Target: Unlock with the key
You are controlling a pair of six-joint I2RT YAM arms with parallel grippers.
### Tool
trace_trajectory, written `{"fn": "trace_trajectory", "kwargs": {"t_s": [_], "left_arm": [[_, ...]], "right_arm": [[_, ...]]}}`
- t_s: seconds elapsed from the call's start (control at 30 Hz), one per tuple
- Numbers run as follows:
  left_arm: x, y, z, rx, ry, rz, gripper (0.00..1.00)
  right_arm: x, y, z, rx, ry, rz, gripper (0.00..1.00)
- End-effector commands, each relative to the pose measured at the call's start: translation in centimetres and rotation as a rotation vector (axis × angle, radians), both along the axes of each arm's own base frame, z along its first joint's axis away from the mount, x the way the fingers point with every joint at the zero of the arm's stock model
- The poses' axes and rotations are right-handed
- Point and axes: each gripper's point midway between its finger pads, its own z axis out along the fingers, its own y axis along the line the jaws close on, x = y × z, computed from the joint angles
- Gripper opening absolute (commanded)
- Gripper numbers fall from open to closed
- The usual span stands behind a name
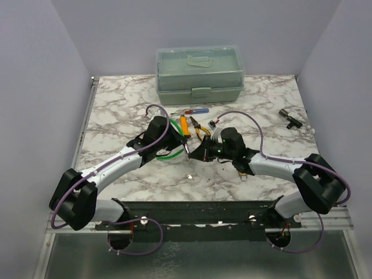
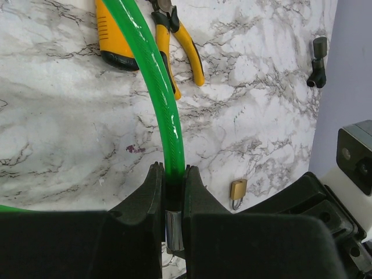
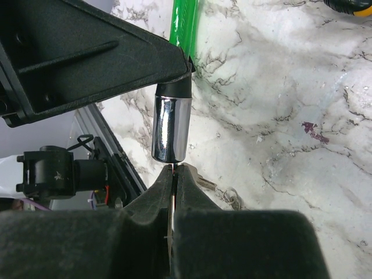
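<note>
A green cable lock (image 2: pixel 165 99) ends in a chrome lock cylinder (image 3: pixel 170 129). My left gripper (image 2: pixel 172 171) is shut on the cable just above that cylinder and holds it over the table; from above it sits mid-table (image 1: pixel 180 145). My right gripper (image 3: pixel 175 168) is shut on a thin key (image 3: pixel 174 167), whose tip touches the cylinder's end face. A second key (image 3: pixel 204 183) and a key ring (image 3: pixel 231 196) trail beside the right fingers. In the top view the right gripper (image 1: pixel 196 153) meets the left one tip to tip.
A small brass padlock (image 2: pixel 237 190) lies on the marble. Yellow-handled pliers (image 1: pixel 200 129), an orange knife (image 1: pixel 184 125) and a red-blue screwdriver (image 1: pixel 192 111) lie behind the grippers. A green toolbox (image 1: pixel 199 72) stands at the back; a black part (image 1: pixel 289 118) lies at the right.
</note>
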Motion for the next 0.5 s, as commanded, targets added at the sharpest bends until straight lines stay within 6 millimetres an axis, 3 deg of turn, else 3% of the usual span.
{"fn": "trace_trajectory", "kwargs": {"t_s": [0.0,0.2,0.47], "left_arm": [[-1.8,-0.9,0.0,-0.034,0.036,-0.063,0.00],[-0.7,-0.4,0.2,-0.018,0.007,-0.014,0.00],[0.6,-0.1,0.1,-0.026,0.000,0.024,0.00]], "right_arm": [[2.6,0.6,3.7,0.066,-0.167,-0.053,0.01],[1.5,-0.1,2.4,0.030,-0.131,-0.030,0.20],[0.2,-0.9,1.1,0.002,-0.083,-0.024,0.36]]}}
